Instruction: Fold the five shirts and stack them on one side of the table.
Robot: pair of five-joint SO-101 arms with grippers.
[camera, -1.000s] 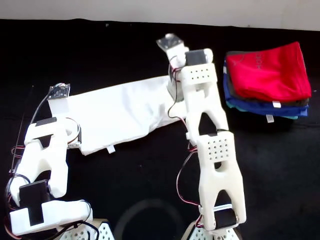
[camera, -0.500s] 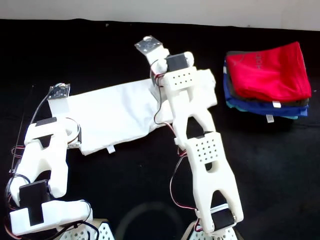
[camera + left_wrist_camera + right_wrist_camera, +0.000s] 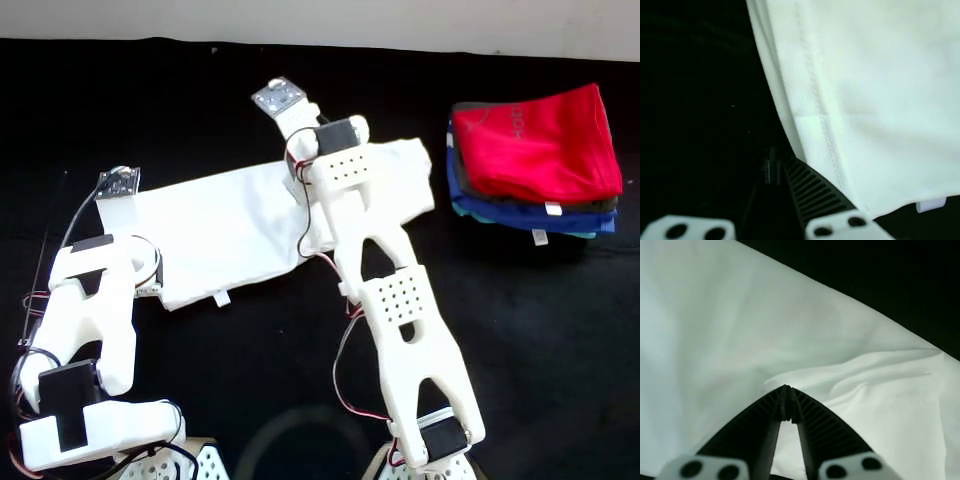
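Left and right jaws both look clamped on the white shirt [image 3: 225, 235], its long axis running straight between them.

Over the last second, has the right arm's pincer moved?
Yes. The right pincer, shut on the white cloth shirt, has swung left, away from the red-topped stack of folded shirts.

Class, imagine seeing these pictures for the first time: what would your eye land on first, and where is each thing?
The white shirt spread across the middle of the black table stands out most. It is pinched near one end by the left gripper and farther along by the right gripper. Next comes the stack of folded shirts, bright red on top, at the table's right side in the high view.
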